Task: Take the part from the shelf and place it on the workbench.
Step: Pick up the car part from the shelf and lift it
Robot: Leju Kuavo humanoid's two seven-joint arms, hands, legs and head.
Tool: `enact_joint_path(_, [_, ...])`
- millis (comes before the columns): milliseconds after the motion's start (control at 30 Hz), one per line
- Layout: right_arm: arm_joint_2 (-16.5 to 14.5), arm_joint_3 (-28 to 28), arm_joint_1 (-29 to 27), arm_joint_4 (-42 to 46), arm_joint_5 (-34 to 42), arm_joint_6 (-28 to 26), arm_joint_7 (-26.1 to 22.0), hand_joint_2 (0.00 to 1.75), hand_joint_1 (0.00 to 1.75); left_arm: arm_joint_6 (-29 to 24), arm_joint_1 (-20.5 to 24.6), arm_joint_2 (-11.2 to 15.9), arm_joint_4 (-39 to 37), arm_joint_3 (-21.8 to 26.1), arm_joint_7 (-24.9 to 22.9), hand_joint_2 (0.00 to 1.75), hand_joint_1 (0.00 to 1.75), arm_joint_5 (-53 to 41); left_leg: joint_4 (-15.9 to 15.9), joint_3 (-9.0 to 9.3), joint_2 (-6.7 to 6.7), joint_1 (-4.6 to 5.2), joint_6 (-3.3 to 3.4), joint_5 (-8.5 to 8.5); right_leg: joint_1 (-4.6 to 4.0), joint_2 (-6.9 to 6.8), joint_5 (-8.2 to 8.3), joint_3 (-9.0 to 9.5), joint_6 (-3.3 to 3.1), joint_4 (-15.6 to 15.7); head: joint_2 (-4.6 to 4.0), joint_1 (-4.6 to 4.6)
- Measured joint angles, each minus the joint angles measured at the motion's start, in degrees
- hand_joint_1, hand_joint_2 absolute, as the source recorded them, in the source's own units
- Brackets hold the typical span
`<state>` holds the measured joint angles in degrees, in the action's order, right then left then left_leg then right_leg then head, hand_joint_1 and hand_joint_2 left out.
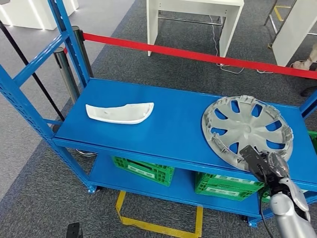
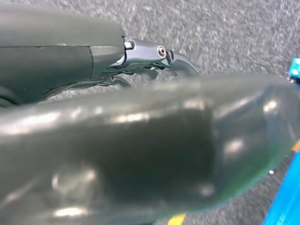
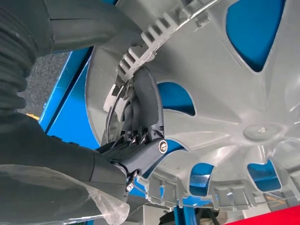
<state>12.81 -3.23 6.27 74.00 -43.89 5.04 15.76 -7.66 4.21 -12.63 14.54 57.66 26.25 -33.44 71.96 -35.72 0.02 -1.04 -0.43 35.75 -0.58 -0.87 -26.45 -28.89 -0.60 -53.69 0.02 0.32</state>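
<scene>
- Head view: a grey wheel cover [image 1: 246,130] lies inside-up at the right end of the blue shelf [image 1: 168,124], with the right hand [image 1: 261,166] reaching over its near rim.
- Right wrist view: the dark fingers [image 3: 141,108] lie on the inner face at the toothed rim of the wheel cover [image 3: 226,93], thumb on the other side, so this hand pinches the rim.
- Left hand [image 2: 148,140] hangs beside the body over grey carpet; its thumb is blurred across the lens and I cannot tell whether its fingers are spread or curled.
- A white curved trim piece [image 1: 119,112] rests well apart, toward the shelf's left end; green crates [image 1: 149,171] sit on the lower tier.
- Step, as I judge it: the grasp on the shelf, with the cover not yet lifted.
- Next move likely calls for a firm hold on a thin rim, a level lift clear of the shelf edge, then a turn toward the workbench.
</scene>
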Motion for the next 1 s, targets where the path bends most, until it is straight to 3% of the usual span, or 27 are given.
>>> enact_joint_path(33, [0.1,0.0,0.2,-0.4,0.0,0.1,0.0,1.75,1.75,-0.1,-0.1,0.1,0.0,0.1,0.0,0.0,0.0,0.0,0.7,-0.15,0.0,-0.19,-0.32,-0.15,0.22,0.03,-0.04,-0.05,0.22,-0.1,0.0,0.01])
enact_joint_path(67, [0.3,0.0,0.5,-0.8,-0.1,0.1,0.1,1.75,1.75,-0.3,-0.2,0.2,0.0,0.2,0.0,0.0,0.0,0.0,-0.7,0.69,0.0,-0.4,-0.67,-1.37,0.53,0.07,-0.12,-0.05,0.55,-0.3,0.0,0.01])
enact_joint_path(133, [0.8,0.0,1.1,-1.5,-0.4,0.4,0.3,1.75,1.75,-0.5,-0.2,0.2,0.0,0.4,0.1,0.0,0.0,0.1,-7.6,4.19,-0.02,-1.04,-1.74,-4.73,1.14,0.17,-0.58,-0.33,1.57,-1.2,0.0,-0.08])
enact_joint_path(167, [1.2,0.2,1.5,-1.7,-0.6,0.6,0.4,1.75,1.75,-0.6,-0.1,0.1,0.0,0.4,0.1,0.0,0.0,0.1,-10.5,5.53,-0.27,-1.3,-1.82,-5.69,1.27,0.28,-1.05,-0.67,2.15,-2.0,0.0,-0.16])
enact_joint_path(233, [2.0,0.3,2.0,-2.1,-1.1,1.2,0.6,1.75,1.75,-0.8,0.0,-0.2,0.0,0.6,0.2,0.0,0.0,0.1,-12.7,6.33,-0.66,-1.47,-1.06,-5.88,1.19,0.53,-1.63,-1.22,2.97,-2.9,0.0,-0.14])
enact_joint_path(300, [2.3,0.3,1.8,-2.8,-1.8,1.3,0.8,1.75,1.75,-1.0,0.1,-0.2,0.0,0.8,0.3,0.0,0.0,0.1,-12.6,6.14,-0.72,-1.28,0.38,-6.05,1.31,0.65,-1.6,-1.23,3.29,-2.9,0.0,0.08])
enact_joint_path(367, [2.5,0.3,1.7,-3.4,-2.6,1.1,0.9,1.75,1.75,-1.1,0.1,-0.3,0.0,1.0,0.4,0.0,0.0,0.1,-12.6,5.97,-0.5,-1.07,1.2,-6.37,1.55,0.67,-3.0,-1.95,3.52,-4.4,0.0,0.2])
enact_joint_path(400, [2.6,0.3,1.8,-3.7,-2.8,1.0,0.9,1.75,1.75,-1.1,0.2,-0.3,0.0,1.1,0.5,0.0,0.0,0.1,-12.6,5.74,-0.39,-0.94,1.54,-6.55,1.62,0.66,-4.67,-3.15,3.58,-6.9,0.0,0.29])
enact_joint_path(467, [2.7,0.3,1.9,-4.2,-3.0,0.8,0.8,1.75,1.75,-1.2,0.2,-0.2,0.0,1.3,0.5,0.0,0.0,0.1,-12.6,5.14,-0.31,-0.51,1.92,-6.73,1.6,0.67,-8.82,-7.26,3.44,-14.9,0.0,0.44])
enact_joint_path(500, [2.7,0.3,1.9,-4.3,-3.1,0.8,0.7,1.75,1.75,-1.2,0.1,-0.2,0.0,1.4,0.5,0.0,0.0,0.1,-12.6,4.9,-0.3,-0.29,2.06,-6.77,1.54,0.67,-10.08,-9.2,3.28,-18.5,0.0,0.46])
enact_joint_path(533, [2.7,0.3,1.9,-4.4,-3.2,0.7,0.6,1.75,1.75,-1.2,0.0,-0.2,0.0,1.4,0.5,0.0,0.0,0.1,-12.6,4.81,-0.3,-0.08,2.19,-6.77,1.38,0.69,-10.17,-10.31,2.98,-20.5,0.0,0.45])
enact_joint_path(567, [2.8,0.3,2.0,-4.5,-3.3,0.6,0.4,1.75,1.75,-1.2,-0.1,-0.2,0.0,1.5,0.5,0.0,0.0,0.1,-12.6,4.87,-0.33,0.09,2.31,-6.71,1.12,0.72,-9.01,-10.31,2.53,-20.1,0.0,0.45])
enact_joint_path(600, [2.9,0.3,2.0,-4.6,-3.4,0.4,0.1,1.75,1.75,-1.2,-0.1,-0.2,0.0,1.6,0.6,0.0,0.0,0.1,-12.6,5.05,-0.38,0.21,2.41,-6.63,0.78,0.77,-6.99,-9.28,1.98,-17.7,0.0,0.46])
enact_joint_path(667, [3.3,0.3,2.3,-4.8,-3.7,-0.5,-1.0,1.75,1.75,-1.0,0.1,-0.4,0.0,1.6,0.8,0.0,0.0,0.1,-12.6,5.34,-0.48,0.31,2.49,-6.39,-0.31,0.9,-2.47,-5.85,0.23,-9.5,0.0,0.43])
enact_joint_path(733, [3.9,0.5,2.6,-5.0,-4.1,-1.6,-2.7,1.75,1.75,-0.8,0.3,-0.6,0.0,1.6,1.0,0.0,0.0,0.0,-12.6,5.25,-0.53,0.27,2.18,-6.23,-1.11,0.79,-0.71,-4.06,-0.99,-4.6,0.0,0.45])
enact_joint_path(800, [4.2,0.9,2.8,-5.4,-4.4,-2.7,-4.6,1.75,1.75,-0.6,0.5,-0.8,0.0,1.7,1.4,0.0,0.0,-0.2,-12.8,5.26,-0.55,0.29,1.58,-6.22,-1.19,0.59,-0.63,-3.68,-1.07,-3.6,0.0,0.54])
enact_joint_path(867, [4.4,1.4,2.8,-5.8,-4.6,-3.5,-6.1,1.75,1.75,-0.5,0.4,-0.7,0.0,1.7,1.5,0.0,0.0,-0.4,-11.9,5.09,-0.5,0.42,1.1,-5.54,-0.8,0.35,0.11,-2.6,-0.58,-2.3,0.0,0.47])
enact_joint_path(933, [4.5,1.7,2.8,-6.3,-5.1,-4.4,-7.3,1.75,1.75,-0.5,0.4,-0.5,0.0,1.8,1.6,0.0,0.0,-0.5,-7.3,3.01,-0.44,0.45,0.65,-2.85,-0.34,0.13,0.7,-1.98,-0.17,-1.4,0.0,0.34])
enact_joint_path(1000, [4.5,2.0,2.7,-6.9,-5.8,-5.7,-8.5,1.75,1.75,-0.6,0.3,-0.3,0.0,2.0,1.6,0.0,0.0,-0.7,-0.8,-0.34,-0.42,0.29,0.08,0.08,-0.13,0.12,0.68,-2.08,-0.16,-1.4,0.0,0.29])
